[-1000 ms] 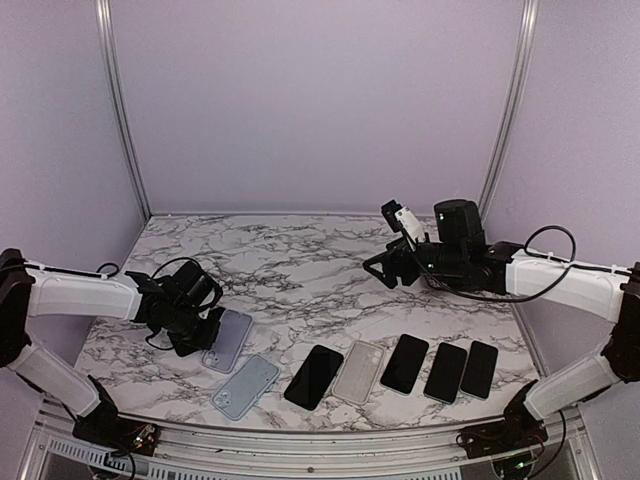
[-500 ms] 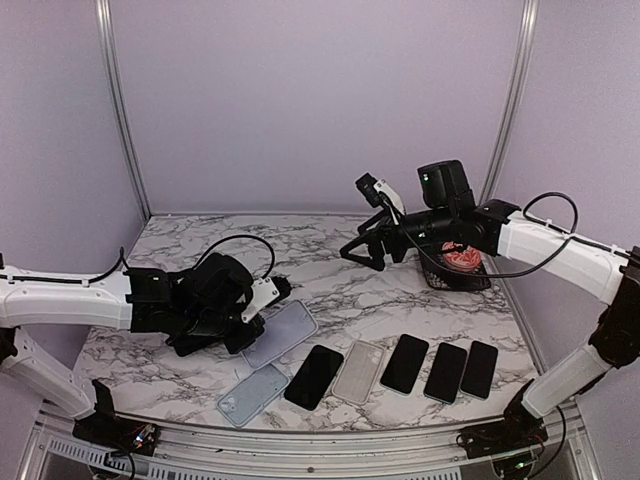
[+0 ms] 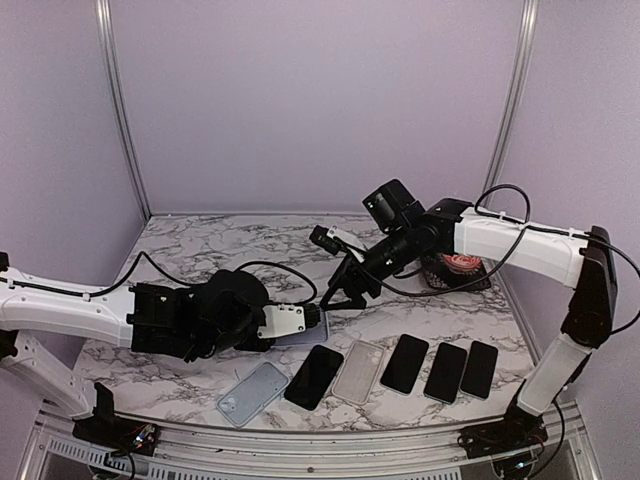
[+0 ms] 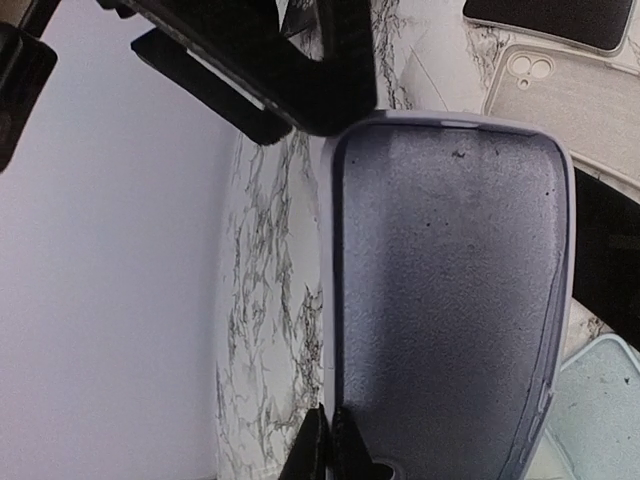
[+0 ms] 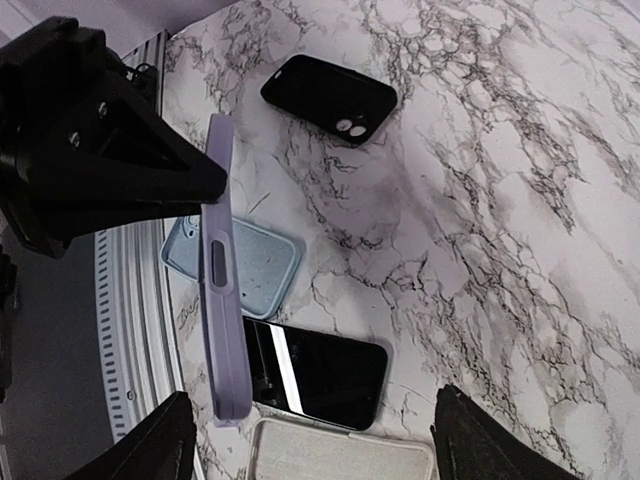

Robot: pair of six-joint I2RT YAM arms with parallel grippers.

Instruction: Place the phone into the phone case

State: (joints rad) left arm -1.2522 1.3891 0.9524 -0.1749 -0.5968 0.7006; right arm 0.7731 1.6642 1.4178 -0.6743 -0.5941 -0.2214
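Observation:
My left gripper is shut on the edge of a lavender phone case and holds it above the table. In the left wrist view the case's open inside fills the frame, with my fingertips pinching its rim. My right gripper is open and empty, just beyond the case's far end. In the right wrist view the case shows edge-on. A black phone lies screen up in the front row, also seen in the right wrist view.
The front row holds a light blue case, a beige case and three more black phones. A black basket stands at back right. A black phone or case lies camera side up further left.
My left arm has carried the lavender case right, toward the table's middle. My right arm has swung left until its open gripper is close to the case.

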